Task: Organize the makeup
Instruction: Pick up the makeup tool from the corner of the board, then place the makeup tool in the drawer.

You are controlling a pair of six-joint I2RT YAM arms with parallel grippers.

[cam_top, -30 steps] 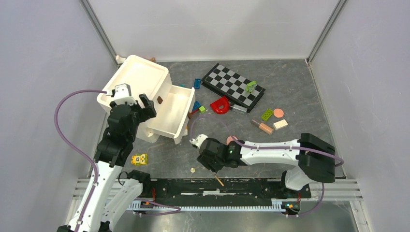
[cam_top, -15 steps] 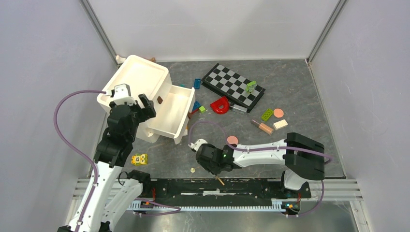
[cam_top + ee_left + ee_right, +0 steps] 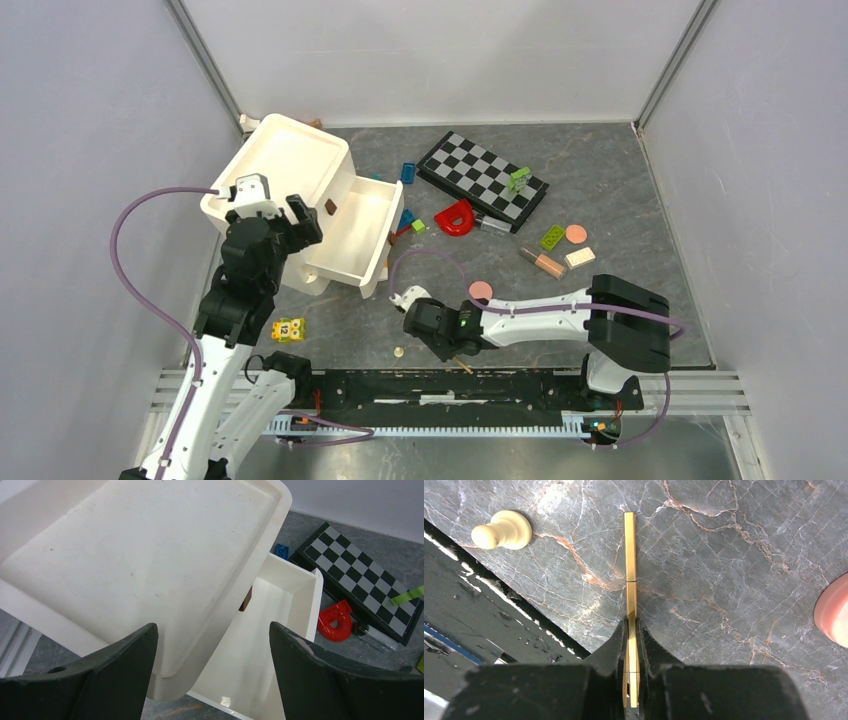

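Pinching a thin gold stick (image 3: 629,570), my right jaws are closed tight on its middle, and the far part of it runs straight ahead of them, low over the bench (image 3: 734,555). Ahead and to the left sits a cream pawn (image 3: 504,530) by the black rail (image 3: 479,625). Off to the right is a pink disc (image 3: 835,611). My left jaws stand wide apart with nothing between them, hanging over the white drawer box (image 3: 140,560). Its open drawer (image 3: 260,645) lies just ahead of them, with a red piece (image 3: 336,625) and the checkerboard (image 3: 360,580) farther off to the right.
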